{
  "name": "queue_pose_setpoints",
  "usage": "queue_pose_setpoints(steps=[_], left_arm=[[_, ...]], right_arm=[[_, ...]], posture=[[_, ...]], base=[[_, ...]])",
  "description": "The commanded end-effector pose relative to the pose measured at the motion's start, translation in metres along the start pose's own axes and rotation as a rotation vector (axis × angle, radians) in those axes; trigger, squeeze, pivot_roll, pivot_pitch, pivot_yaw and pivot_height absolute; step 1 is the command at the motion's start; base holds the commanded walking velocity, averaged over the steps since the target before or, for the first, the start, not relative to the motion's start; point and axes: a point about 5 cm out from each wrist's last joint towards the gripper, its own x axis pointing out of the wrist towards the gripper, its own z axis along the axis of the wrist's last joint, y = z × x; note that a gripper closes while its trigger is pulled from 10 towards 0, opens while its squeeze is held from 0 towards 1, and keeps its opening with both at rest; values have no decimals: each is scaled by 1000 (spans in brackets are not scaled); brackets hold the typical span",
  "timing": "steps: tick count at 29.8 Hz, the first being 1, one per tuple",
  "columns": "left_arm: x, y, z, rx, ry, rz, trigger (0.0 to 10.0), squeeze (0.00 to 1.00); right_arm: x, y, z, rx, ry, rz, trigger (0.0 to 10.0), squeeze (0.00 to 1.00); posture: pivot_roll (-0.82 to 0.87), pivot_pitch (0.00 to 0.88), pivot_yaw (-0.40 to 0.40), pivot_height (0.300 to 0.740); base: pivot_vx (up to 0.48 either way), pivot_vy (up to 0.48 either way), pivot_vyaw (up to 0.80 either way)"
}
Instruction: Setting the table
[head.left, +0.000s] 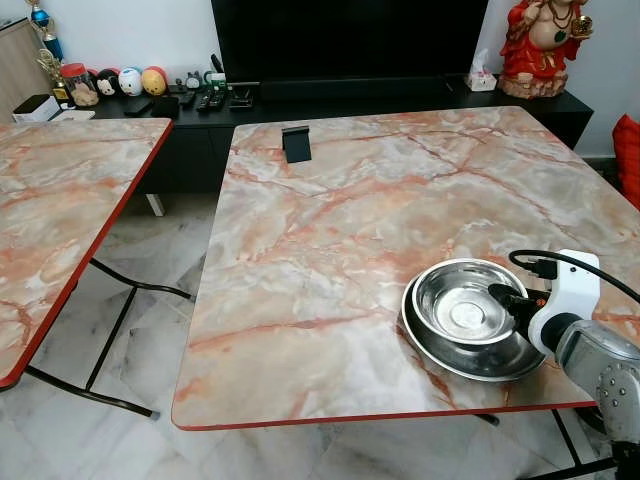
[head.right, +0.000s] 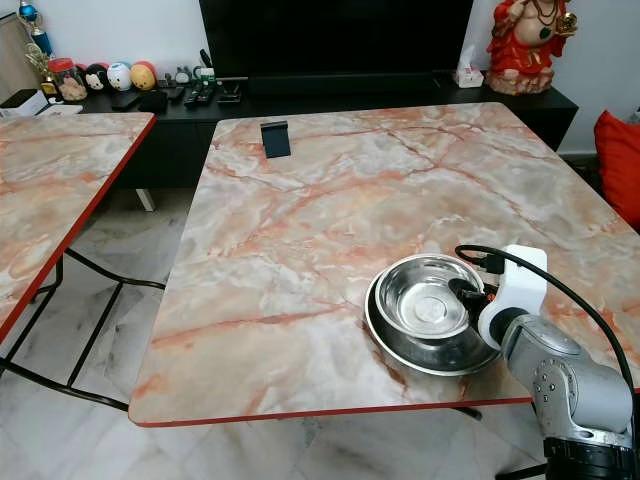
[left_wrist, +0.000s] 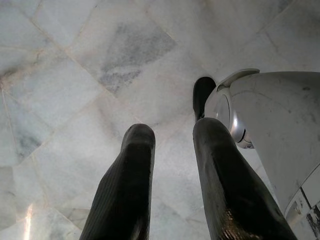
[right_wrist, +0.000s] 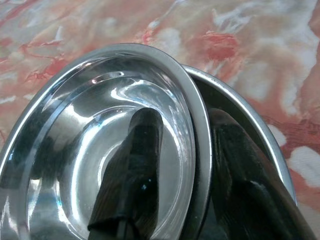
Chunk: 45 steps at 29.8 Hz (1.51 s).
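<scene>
Two steel bowls sit nested near the front right of the marble table (head.left: 330, 230). The upper bowl (head.left: 458, 300) lies tilted inside the lower bowl (head.left: 470, 368). My right gripper (head.left: 497, 293) reaches in from the right and straddles the upper bowl's rim (right_wrist: 200, 130). One finger (right_wrist: 135, 160) is inside the upper bowl, the other (right_wrist: 245, 175) sits outside it, in the gap above the lower bowl. The fingers stand apart, open around the rim. My left gripper (left_wrist: 172, 130) hangs open over the pale floor tiles.
A small black stand (head.left: 297, 143) is at the table's far edge. A second marble table (head.left: 60, 200) stands to the left across a floor gap. Behind are a black TV console (head.left: 350, 100) with small items and a red statue (head.left: 540, 45).
</scene>
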Motion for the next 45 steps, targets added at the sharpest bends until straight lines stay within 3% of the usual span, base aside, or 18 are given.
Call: queue_pose_setpoints(steps=[1,9,10,11,12,13,14,15,19,23,45], left_arm=[[-1,3,-4,20,17,3,10000,0],[-1,3,-4,20,17,2,10000,0],[-1,3,-4,20,17,2,10000,0],[-1,3,-4,20,16,2,10000,0],[-1,3,-4,19,16,2,10000,0],[-1,3,-4,19,16,2,10000,0],[-1,3,-4,18,16,2,10000,0],[-1,3,-4,17,15,2,10000,0],[-1,3,-4,17,16,1,10000,0],[-1,2,-4,15,16,-3,10000,0],[-1,2,-4,15,17,-4,10000,0]], right_arm=[[1,0,2,-6,-5,0,10000,0],[1,-2,3,-23,-8,-7,10000,0],[1,-2,3,-22,-9,-9,10000,373],[1,-3,4,-25,-9,-13,10000,867],[1,-4,4,-39,-11,-26,10000,937],[1,-5,4,-45,-11,-34,10000,910],[1,-6,5,-57,-12,-44,10000,627],[1,-7,6,-69,-13,-53,10000,0],[0,-10,9,-99,-24,-73,10000,0],[-1,-16,17,-194,-33,-126,10000,0],[-3,-22,28,-354,-45,-178,10000,0]], posture=[[-150,0,45,732],[-153,0,47,732],[-151,0,47,732],[-151,0,47,732],[-151,0,47,732],[-151,0,47,732],[-150,0,47,732],[-150,0,48,732],[-152,0,49,732],[-152,0,48,732],[-151,0,46,732]], base=[[0,0,0],[0,0,0],[0,0,0],[0,0,0],[0,0,0],[0,0,0],[0,0,0],[0,0,0],[0,0,0],[0,0,0],[0,0,0]])
